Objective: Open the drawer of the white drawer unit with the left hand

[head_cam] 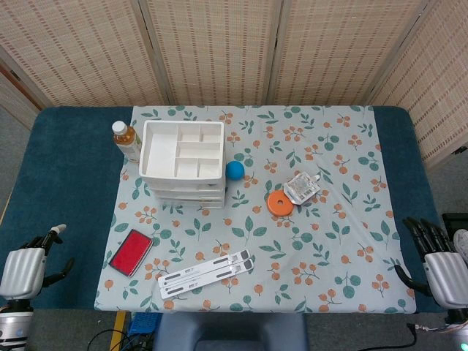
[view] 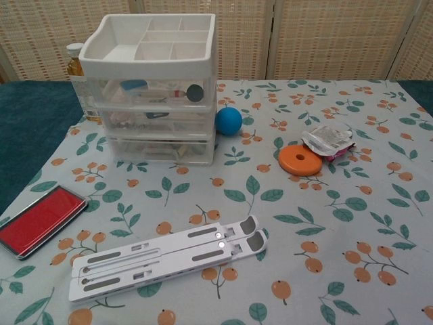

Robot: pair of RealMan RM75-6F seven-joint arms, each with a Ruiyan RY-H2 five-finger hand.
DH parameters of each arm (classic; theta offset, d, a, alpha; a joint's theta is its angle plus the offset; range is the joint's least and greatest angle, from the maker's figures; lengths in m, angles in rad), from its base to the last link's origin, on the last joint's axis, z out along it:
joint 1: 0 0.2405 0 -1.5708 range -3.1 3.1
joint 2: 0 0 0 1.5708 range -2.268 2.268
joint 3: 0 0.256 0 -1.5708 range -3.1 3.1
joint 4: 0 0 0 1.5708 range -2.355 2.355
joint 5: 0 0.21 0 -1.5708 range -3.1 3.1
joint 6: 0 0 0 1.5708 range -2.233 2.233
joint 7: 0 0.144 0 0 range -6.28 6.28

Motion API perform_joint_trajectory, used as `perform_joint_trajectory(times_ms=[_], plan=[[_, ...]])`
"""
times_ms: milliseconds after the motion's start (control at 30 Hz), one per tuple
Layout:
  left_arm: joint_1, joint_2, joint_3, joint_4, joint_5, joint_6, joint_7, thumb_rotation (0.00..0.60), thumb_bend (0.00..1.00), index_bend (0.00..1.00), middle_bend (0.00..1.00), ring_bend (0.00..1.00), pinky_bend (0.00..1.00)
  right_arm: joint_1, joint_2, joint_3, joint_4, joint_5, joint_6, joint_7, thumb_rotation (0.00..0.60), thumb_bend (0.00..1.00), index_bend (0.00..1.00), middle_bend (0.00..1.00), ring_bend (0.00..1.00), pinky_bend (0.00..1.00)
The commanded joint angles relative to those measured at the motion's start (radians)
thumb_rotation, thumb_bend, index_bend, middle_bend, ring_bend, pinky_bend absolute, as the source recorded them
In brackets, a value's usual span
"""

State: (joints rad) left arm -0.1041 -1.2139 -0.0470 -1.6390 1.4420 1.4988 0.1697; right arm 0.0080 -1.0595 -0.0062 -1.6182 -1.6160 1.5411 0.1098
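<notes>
Head view shows the blue-padded worktop (head_cam: 66, 183) under a floral cloth, with the white plastic drawer unit (head_cam: 183, 161) standing left of centre, drawer fronts facing the robot, all pushed in. Left robot hand (head_cam: 25, 267) hangs off the near-left corner, fingers loosely spread, holding nothing. Right robot hand (head_cam: 439, 263) at the near-right edge does likewise.

Drawer unit (head_cam: 183, 162) toward counter's (head_cam: 66, 168) far-left part; bottle (head_cam: 126, 139) touching its left, ball (head_cam: 235, 170) just right. Disc (head_cam: 279, 202) and packet (head_cam: 303, 187) mid-counter. Pad (head_cam: 131, 251), folding stand (head_cam: 205, 272) near front edge.
</notes>
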Motion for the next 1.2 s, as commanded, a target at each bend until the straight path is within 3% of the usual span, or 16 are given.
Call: perform_joint_trajectory(times_ms=[33, 233, 567, 767, 933, 1200], plan=[[0.0, -0.001, -0.002, 0.0, -0.003, -0.002, 0.004, 0.6, 0.29, 0.21, 0.41, 0.38, 0.5, 0.003, 0.003, 0.002, -0.005, 0.0, -0.002, -0.005, 0.6, 0.31, 0.01, 0.06, 0.0, 0.05], [-0.003, 0.004, -0.003, -0.011, -0.002, -0.014, -0.022, 0.6, 0.29, 0.21, 0.41, 0.38, 0.5, 0.004, 0.006, 0.007, -0.013, -0.001, 0.006, -0.005, 0.6, 0.31, 0.01, 0.06, 0.0, 0.05], [-0.077, -0.018, -0.02, -0.043, 0.073, -0.087, -0.23, 0.6, 0.29, 0.23, 0.41, 0.42, 0.53, 0.007, 0.015, 0.022, -0.013, 0.007, 0.018, 0.007, 0.6, 0.31, 0.01, 0.06, 0.0, 0.05], [-0.155, -0.056, -0.04, -0.074, 0.09, -0.18, -0.403, 0.6, 0.29, 0.27, 0.48, 0.5, 0.66, 0.006, 0.017, 0.027, -0.009, 0.016, 0.02, 0.014, 0.6, 0.31, 0.01, 0.06, 0.0, 0.05], [-0.225, -0.097, -0.05, -0.073, 0.105, -0.262, -0.522, 0.6, 0.29, 0.29, 0.58, 0.61, 0.84, 0.005, 0.022, 0.03, -0.006, 0.02, 0.022, 0.022, 0.6, 0.31, 0.01, 0.06, 0.0, 0.05], [-0.343, -0.214, -0.064, -0.055, 0.035, -0.447, -0.683, 0.6, 0.29, 0.3, 0.72, 0.77, 1.0, 0.009, 0.024, 0.034, -0.004, 0.025, 0.017, 0.029, 0.6, 0.31, 0.01, 0.06, 0.0, 0.05]])
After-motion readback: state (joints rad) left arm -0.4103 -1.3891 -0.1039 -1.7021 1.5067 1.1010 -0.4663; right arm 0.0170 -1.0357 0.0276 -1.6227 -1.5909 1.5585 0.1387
